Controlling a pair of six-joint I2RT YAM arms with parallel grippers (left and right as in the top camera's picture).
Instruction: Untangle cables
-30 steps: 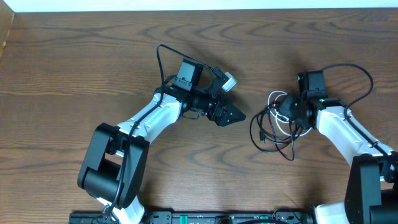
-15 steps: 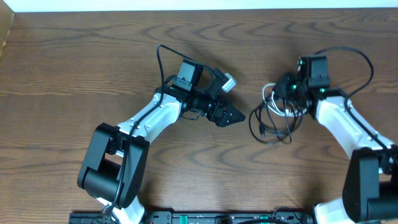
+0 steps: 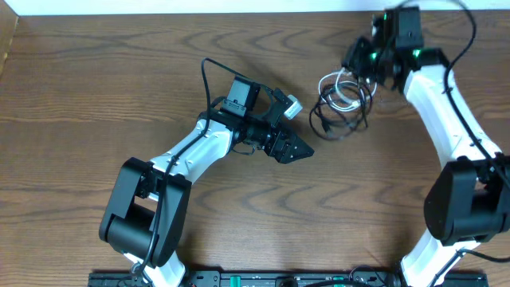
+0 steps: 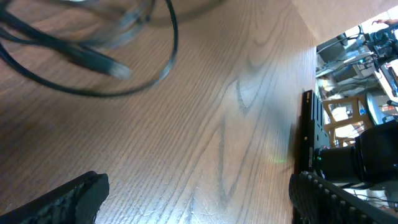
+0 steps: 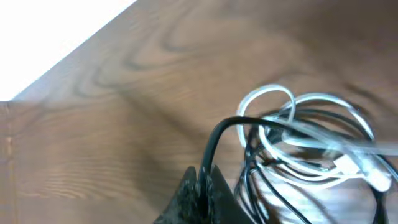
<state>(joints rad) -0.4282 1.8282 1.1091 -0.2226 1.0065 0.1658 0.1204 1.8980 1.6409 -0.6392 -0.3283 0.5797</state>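
Observation:
The cables [image 3: 341, 102] are a small tangle of thin black and white cords held up above the wooden table [image 3: 119, 80], near its far right. My right gripper [image 3: 358, 60] stands at the tangle's far side. In the right wrist view that gripper [image 5: 202, 185] is shut on a black cord that arches over to the white loops [image 5: 311, 146]. My left gripper [image 3: 299, 149] rests mid-table, a little left of the tangle and apart from it. Its fingers [image 4: 68, 199] are spread wide open with bare wood between them. A blurred black loop and a plug [image 4: 102, 62] show ahead of it.
The table's far edge [image 3: 239, 14] meets a white strip just behind the right gripper. A thick black wire [image 3: 205, 80] loops off the left arm. A black rail [image 4: 308, 143] runs along the table edge in the left wrist view.
The right gripper has moved toward the far edge of the table, lifting and carrying the tangle of cables with it, away and slightly left. The left arm has not moved.

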